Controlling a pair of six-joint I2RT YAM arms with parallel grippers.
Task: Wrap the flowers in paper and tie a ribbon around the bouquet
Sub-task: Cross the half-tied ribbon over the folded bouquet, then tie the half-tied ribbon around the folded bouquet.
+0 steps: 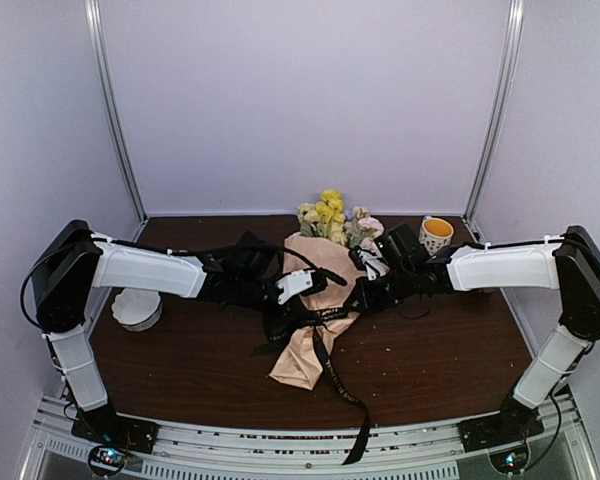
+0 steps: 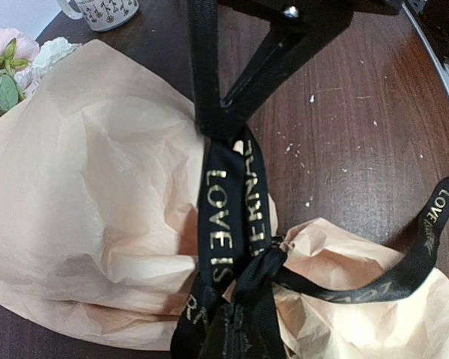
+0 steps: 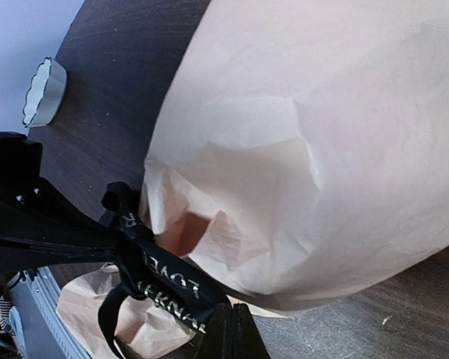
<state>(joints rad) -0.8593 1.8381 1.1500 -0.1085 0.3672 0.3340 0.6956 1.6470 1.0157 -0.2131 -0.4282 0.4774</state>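
Left gripper (image 2: 234,340), right gripper (image 3: 224,334) both clamped on ribbon (image 2: 223,224) over bouquet (image 1: 305,355) waist, table (image 1: 440,350) centre, flowers (image 1: 330,215) toward far edge

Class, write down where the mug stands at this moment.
In the top view, the mug stands near the table's far right corner, just right of the flowers.

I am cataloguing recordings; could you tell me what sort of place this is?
Likely a lab robot cell: plain pale walls on aluminium posts enclose a wooden table, with two arms bolted at its edge.
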